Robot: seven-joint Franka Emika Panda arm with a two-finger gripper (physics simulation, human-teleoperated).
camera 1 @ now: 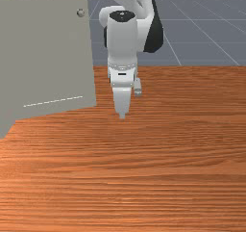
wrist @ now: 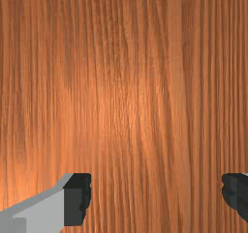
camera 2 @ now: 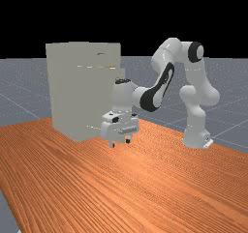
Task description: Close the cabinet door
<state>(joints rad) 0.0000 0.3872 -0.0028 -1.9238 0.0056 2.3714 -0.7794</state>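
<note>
- Tabletop (camera 1: 158,187): orange-brown wood; in the front view its far edge runs behind the gripper (camera 2: 120,142).
- Cabinet (camera 2: 65,89): grey-beige and boxy, upright at the tabletop's back corner in the far view, two edges running in behind it.
- Arm (camera 2: 196,109): white and grey, its base near the tabletop's edge on the far view's right, its links reaching over toward the cabinet.
- Door (camera 1: 45,55): a flat, upright panel at the front view's left; its lower edge slants. I cannot tell how wide its opening is.
- Gripper: points down above the tabletop, just beside the door's knob-side edge in the front view, with a gap showing between them there.
- Fingers (wrist: 75,198): spread well apart, nothing pinched, wood grain visible between and beyond them.
- Knob (camera 1: 80,13): small and round, near the door's upper right corner in the front view.
</note>
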